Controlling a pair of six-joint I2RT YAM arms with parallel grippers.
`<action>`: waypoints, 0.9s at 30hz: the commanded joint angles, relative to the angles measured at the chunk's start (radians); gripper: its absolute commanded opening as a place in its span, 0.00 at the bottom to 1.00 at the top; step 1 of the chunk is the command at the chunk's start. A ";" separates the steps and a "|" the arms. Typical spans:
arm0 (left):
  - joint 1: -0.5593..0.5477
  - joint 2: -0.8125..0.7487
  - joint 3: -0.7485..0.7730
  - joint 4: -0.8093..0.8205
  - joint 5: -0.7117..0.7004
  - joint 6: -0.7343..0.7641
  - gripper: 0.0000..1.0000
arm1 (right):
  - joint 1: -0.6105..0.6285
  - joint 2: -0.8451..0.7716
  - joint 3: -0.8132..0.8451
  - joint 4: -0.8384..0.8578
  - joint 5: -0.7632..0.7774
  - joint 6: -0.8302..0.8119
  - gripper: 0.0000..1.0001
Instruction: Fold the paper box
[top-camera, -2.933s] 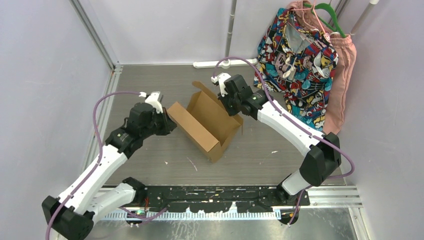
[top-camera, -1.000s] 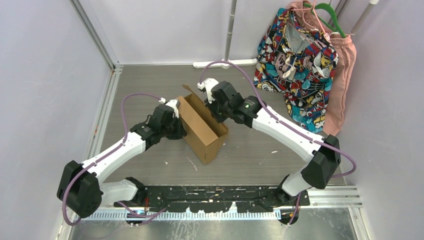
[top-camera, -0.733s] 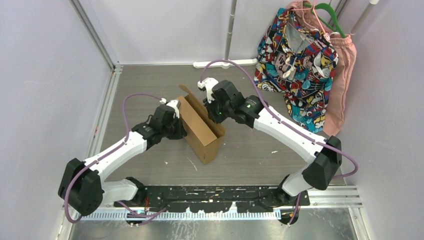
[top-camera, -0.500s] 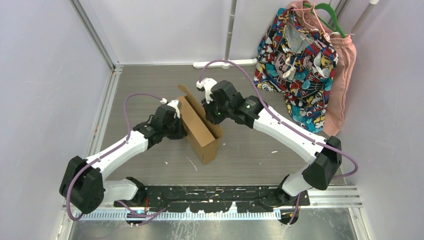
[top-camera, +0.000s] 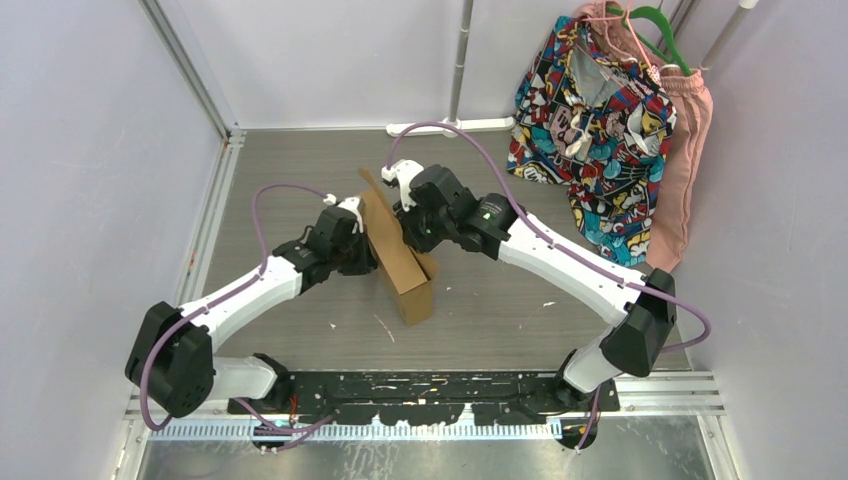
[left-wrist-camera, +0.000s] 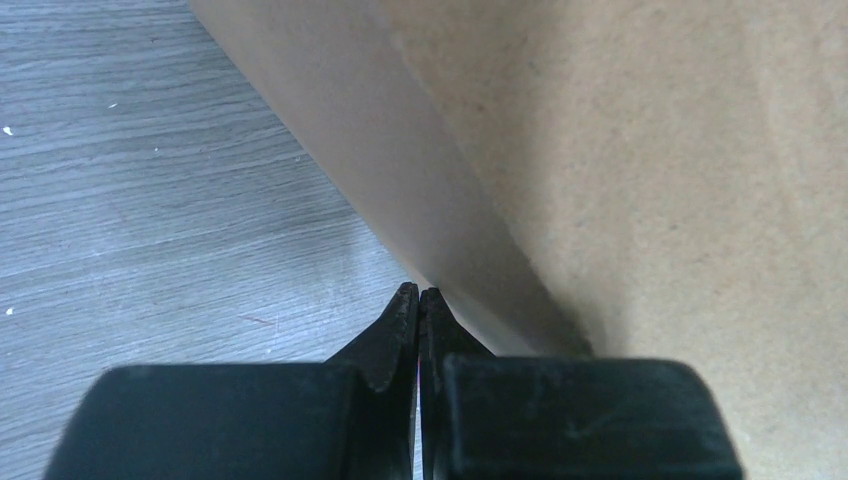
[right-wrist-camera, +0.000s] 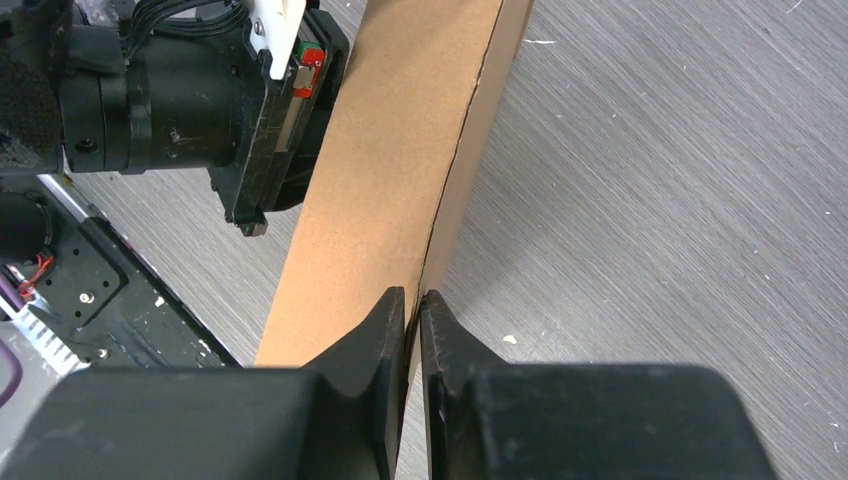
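The paper box (top-camera: 400, 255) stands on edge, its wall against the left gripper's (left-wrist-camera: 418, 293) closed, empty fingertips. Its upper edge seems pinched between the right gripper's (right-wrist-camera: 413, 298) near-closed fingers. It should be light, stiff cardboard, best gripped at panel edges.

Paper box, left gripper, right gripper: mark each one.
paper box (top-camera: 402, 262), top external view, on its broad brown panel.
left gripper (left-wrist-camera: 418, 293), left wrist view, between its closed fingertips.
right gripper (right-wrist-camera: 412, 296), right wrist view, between its fingertips at the cardboard edge.
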 joint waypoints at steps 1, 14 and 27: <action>-0.023 0.007 0.056 0.062 -0.002 -0.013 0.00 | 0.039 0.024 0.040 0.014 -0.023 0.014 0.15; -0.051 0.018 0.075 0.060 -0.007 -0.019 0.00 | 0.085 0.086 0.078 -0.036 0.049 -0.002 0.21; -0.059 -0.012 0.074 0.045 -0.042 -0.009 0.00 | 0.122 0.196 0.095 -0.081 0.113 -0.019 0.21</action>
